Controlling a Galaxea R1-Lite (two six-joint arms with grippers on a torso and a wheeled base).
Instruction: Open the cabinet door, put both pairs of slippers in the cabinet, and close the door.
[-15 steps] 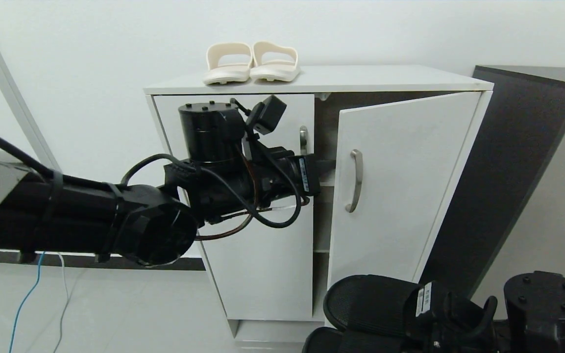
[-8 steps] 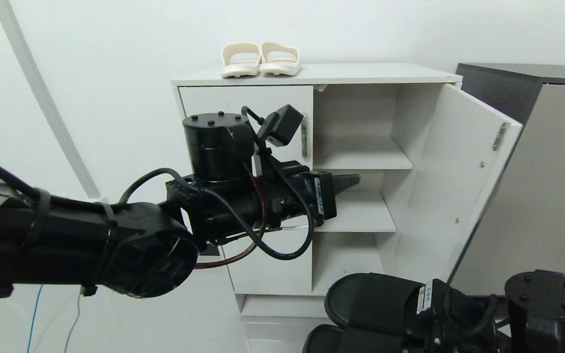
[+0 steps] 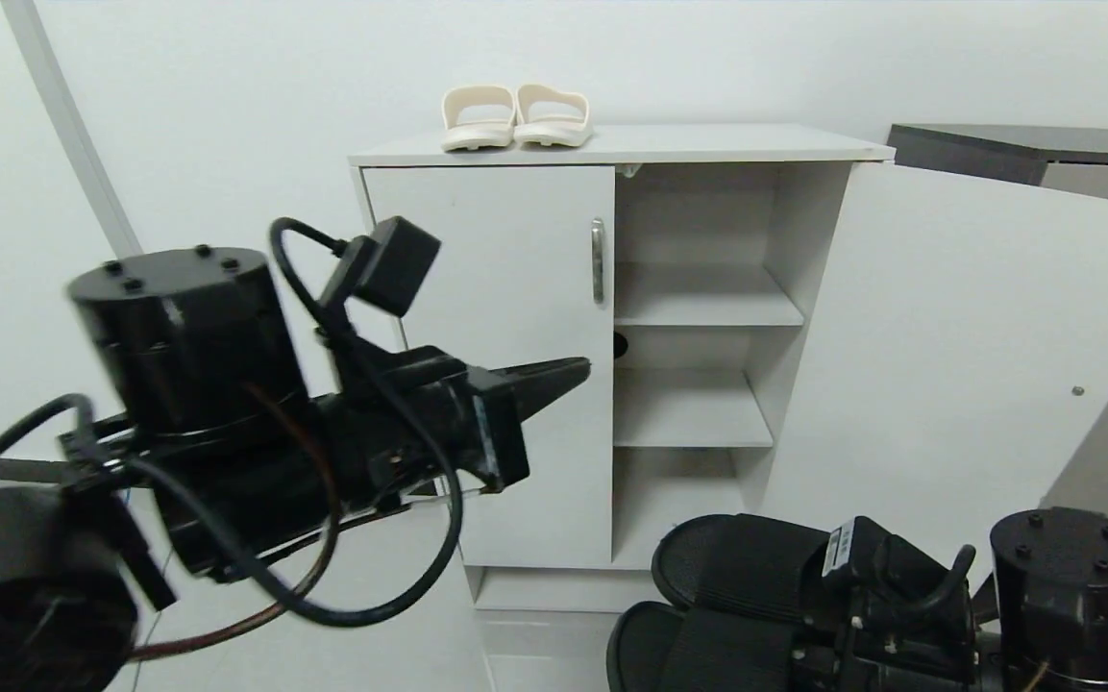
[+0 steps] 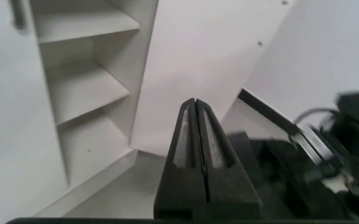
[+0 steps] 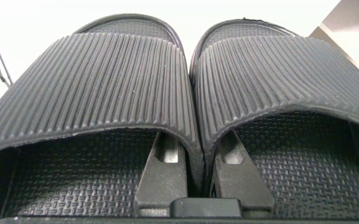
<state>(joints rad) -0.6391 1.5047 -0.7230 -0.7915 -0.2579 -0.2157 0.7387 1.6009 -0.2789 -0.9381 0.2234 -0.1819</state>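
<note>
The white cabinet (image 3: 707,144) stands ahead with its left door (image 3: 496,384) closed and its right door (image 3: 947,336) swung wide open, baring three shelves (image 3: 688,408). A cream pair of slippers (image 3: 515,115) rests on the cabinet top. My left gripper (image 3: 573,370) hangs shut and empty in front of the left door, just left of the opening; in its own view the left gripper (image 4: 195,109) points ahead toward the open door (image 4: 204,56). My right gripper (image 5: 198,155) is shut on the black slippers (image 5: 185,74), one finger inside each shoe, held low before the cabinet (image 3: 736,567).
A dark grey cabinet (image 3: 1024,154) stands right behind the open door. A white wall lies behind and to the left, with a grey slanted strip (image 3: 63,115). Pale floor (image 3: 534,654) stretches in front of the cabinet base.
The right door went from slightly ajar to fully open. My left arm pulled back out of the opening, toward the left and nearer the camera. The head view shifted too.
</note>
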